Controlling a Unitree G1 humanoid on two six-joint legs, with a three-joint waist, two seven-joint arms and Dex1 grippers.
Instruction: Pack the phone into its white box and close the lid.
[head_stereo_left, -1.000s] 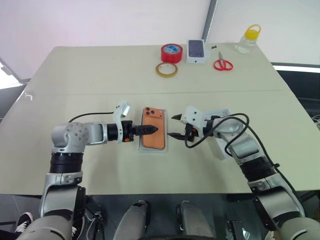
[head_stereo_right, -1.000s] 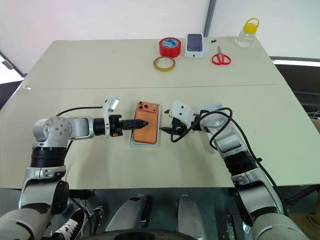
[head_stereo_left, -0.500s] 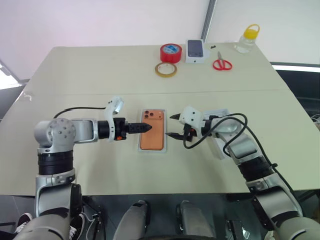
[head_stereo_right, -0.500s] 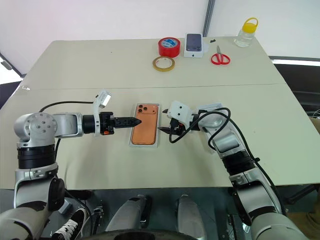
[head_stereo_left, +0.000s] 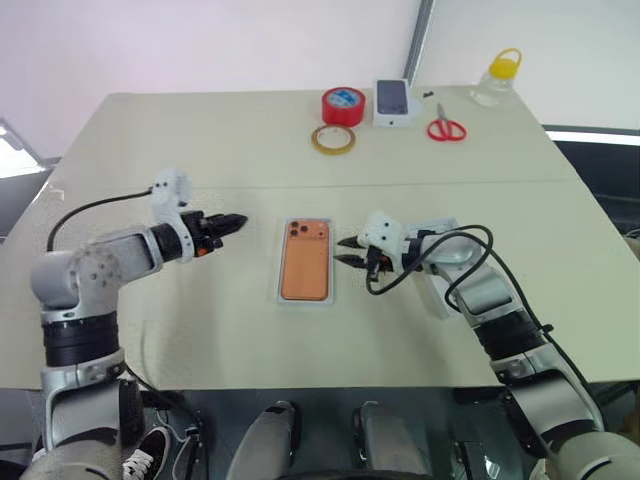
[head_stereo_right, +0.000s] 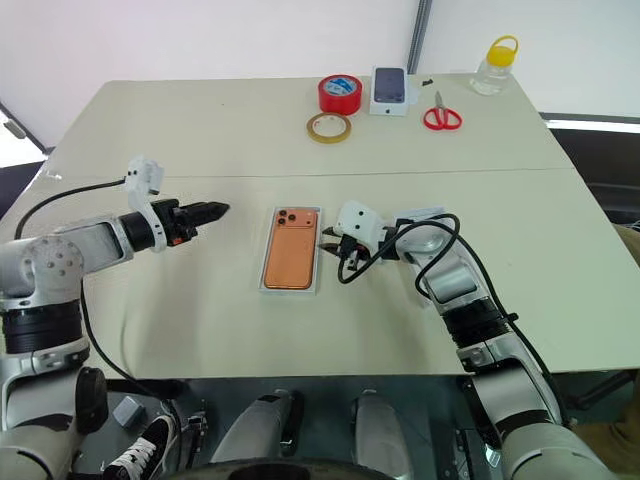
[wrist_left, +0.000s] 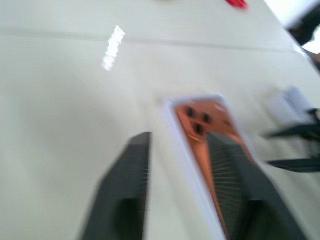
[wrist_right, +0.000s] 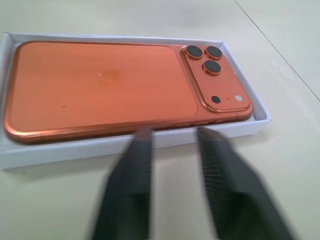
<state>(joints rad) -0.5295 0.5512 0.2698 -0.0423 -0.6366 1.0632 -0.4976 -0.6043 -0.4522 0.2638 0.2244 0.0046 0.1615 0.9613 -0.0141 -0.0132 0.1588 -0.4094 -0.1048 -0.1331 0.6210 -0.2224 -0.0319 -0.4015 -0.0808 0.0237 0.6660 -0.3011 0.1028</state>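
The orange phone (head_stereo_left: 305, 262) lies flat, camera side up, inside the shallow white box (head_stereo_left: 279, 272) at mid-table. In the right wrist view the phone (wrist_right: 100, 85) sits snug within the box's low wall (wrist_right: 60, 152). My left gripper (head_stereo_left: 235, 219) hovers well to the left of the box, pointing toward it, its fingers (wrist_left: 127, 190) slightly apart with nothing between them. My right gripper (head_stereo_left: 345, 251) sits just off the box's right edge, fingertips a little apart and empty. The lid (head_stereo_left: 437, 299) lies mostly hidden under my right forearm.
At the far edge stand a red tape roll (head_stereo_left: 343, 105), a tan tape ring (head_stereo_left: 331, 139), a small white box picturing a dark phone (head_stereo_left: 394, 102), red scissors (head_stereo_left: 446, 128) and a yellow-capped bottle (head_stereo_left: 497, 78).
My left gripper has drawn back from the phone, leftward and slightly up. The phone now rests flat in the box. My right gripper kept its place; both grippers' fingers have narrowed.
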